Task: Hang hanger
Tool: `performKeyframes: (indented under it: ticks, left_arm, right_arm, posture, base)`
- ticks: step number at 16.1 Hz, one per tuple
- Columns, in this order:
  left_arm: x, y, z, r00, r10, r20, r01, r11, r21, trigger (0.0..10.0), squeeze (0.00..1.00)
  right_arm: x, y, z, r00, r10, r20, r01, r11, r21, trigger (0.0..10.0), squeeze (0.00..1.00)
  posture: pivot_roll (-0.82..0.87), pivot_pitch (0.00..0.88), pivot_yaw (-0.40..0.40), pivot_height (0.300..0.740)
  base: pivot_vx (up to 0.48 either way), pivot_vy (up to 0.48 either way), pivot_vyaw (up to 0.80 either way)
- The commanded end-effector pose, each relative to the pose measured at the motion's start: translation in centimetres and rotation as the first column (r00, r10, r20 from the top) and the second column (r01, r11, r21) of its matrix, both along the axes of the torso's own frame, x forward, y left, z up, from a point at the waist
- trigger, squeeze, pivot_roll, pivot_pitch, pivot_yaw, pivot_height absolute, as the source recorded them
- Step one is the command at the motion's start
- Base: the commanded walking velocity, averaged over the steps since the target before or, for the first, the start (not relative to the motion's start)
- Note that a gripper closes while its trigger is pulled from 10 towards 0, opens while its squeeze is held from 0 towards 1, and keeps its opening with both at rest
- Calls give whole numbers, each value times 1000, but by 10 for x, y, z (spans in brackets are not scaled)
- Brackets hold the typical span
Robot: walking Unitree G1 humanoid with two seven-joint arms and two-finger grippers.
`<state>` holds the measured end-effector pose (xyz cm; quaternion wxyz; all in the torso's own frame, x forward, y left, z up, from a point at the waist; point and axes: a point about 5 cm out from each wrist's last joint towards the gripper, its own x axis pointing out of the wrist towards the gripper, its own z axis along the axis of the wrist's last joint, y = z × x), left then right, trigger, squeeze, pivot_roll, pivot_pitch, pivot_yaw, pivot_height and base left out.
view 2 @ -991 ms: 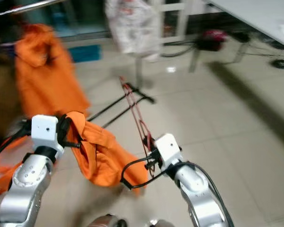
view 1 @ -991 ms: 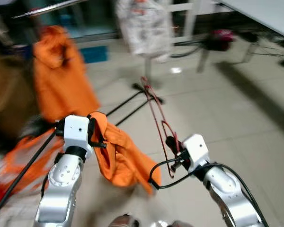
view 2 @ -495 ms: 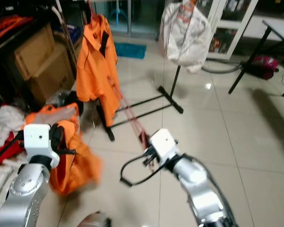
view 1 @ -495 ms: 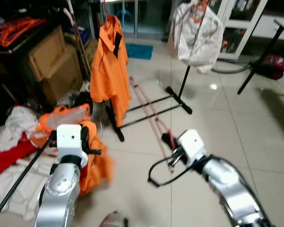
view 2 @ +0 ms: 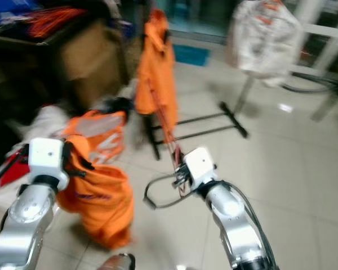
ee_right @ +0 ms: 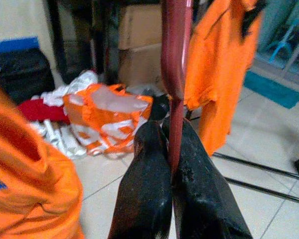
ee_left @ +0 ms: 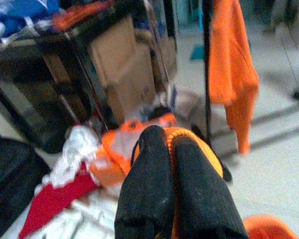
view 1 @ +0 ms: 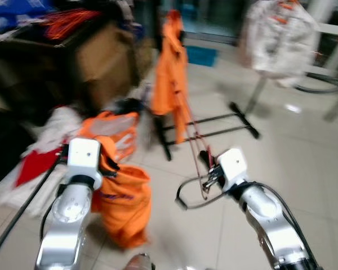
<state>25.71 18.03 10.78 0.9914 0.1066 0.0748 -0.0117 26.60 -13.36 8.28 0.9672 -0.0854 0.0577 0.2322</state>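
Observation:
My right gripper (ee_right: 165,130) is shut on the dark red hanger (ee_right: 175,55), which stands up from the fingers (ee_right: 145,164). In the left eye view that hanger (view 1: 195,133) rises from the right gripper (view 1: 206,170) at centre. My left gripper (ee_left: 168,133) is shut on an orange garment (ee_left: 197,144); the garment (view 1: 124,197) hangs down from it at lower left. Ahead, an orange shirt (view 1: 170,79) hangs on a black clothes rack (view 1: 239,115). The eye views are blurred.
A white garment (view 1: 277,34) hangs at the back right. Cardboard boxes (view 1: 101,56) stand under a dark table at the left. A heap of clothes and an orange bag (view 1: 110,128) lies on the tiled floor to the left, with red cloth (view 1: 36,163).
The camera has swung, so the rack and the orange shirt now sit straight ahead. Both grippers keep their hold on the garment and the hanger.

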Motion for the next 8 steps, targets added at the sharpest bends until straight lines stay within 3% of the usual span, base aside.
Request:
performKeyframes:
  ticks: [1,3,4,6,8]
  left_arm:
    - [8,-13,6,996,-94,2,94,995,15,10000,0]
    - [15,-13,10,994,-107,15,107,994,-5,10000,0]
    - [21,-12,15,993,-110,29,111,994,-19,10000,0]
    - [30,-12,20,989,-150,1,150,989,21,10000,0]
    - [36,-16,29,966,-259,9,258,963,78,10000,0]
  right_arm:
    - [3,-12,5,998,-65,16,65,998,-8,10000,0]
    - [3,-13,15,997,-53,54,54,998,-22,10000,0]
    - [2,-13,25,996,-23,84,27,999,-45,10000,0]
    - [0,-15,37,994,6,106,-1,999,-49,10000,0]
    - [0,-15,45,993,27,116,-20,998,-56,10000,0]
  posture:
    - [30,91,53,740]
    - [11,90,67,740]
    - [-1,89,69,740]
    - [-7,89,66,740]
    - [-14,89,54,740]
  base:
    - [0,0,0]
    - [0,386,0]
    - [0,0,0]
    - [0,0,0]
    - [0,0,0]
